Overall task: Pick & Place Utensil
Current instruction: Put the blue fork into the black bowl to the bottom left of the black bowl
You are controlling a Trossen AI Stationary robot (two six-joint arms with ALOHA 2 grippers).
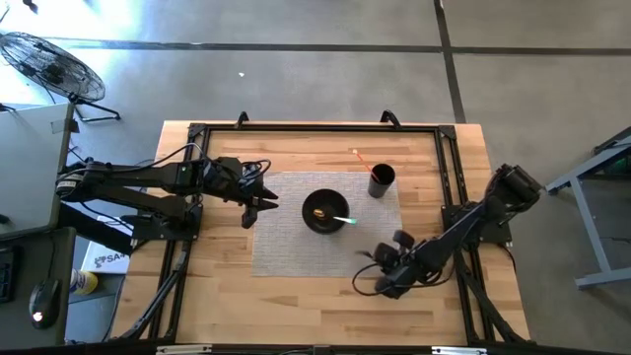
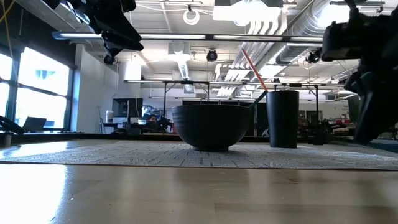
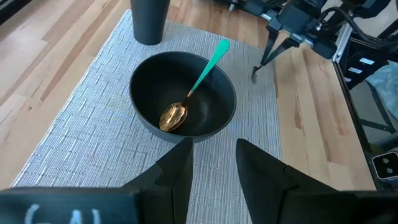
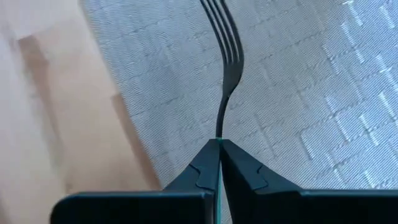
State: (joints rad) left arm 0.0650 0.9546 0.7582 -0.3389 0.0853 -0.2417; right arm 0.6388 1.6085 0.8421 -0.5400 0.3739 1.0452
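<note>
A black bowl stands on the grey woven mat. Inside it lies a gold spoon with a teal handle, its handle leaning on the rim. Behind the bowl, a black cup holds a thin orange stick. My right gripper is over the mat's near right part and is shut on a dark fork. My left gripper is open and hovers above the mat, left of the bowl. My right gripper pinches the fork's handle between its two fingers. The fork lies along the fingers and sticks out past their tips. Its tines point away from the gripper and slant down toward the mat. Whether they touch the mat I cannot tell.
The mat covers the middle of the wooden table, and bare wood lies on its near, left and right sides. A black frame rail runs around the work area. A fan stands on the floor beyond the table's far left corner.
</note>
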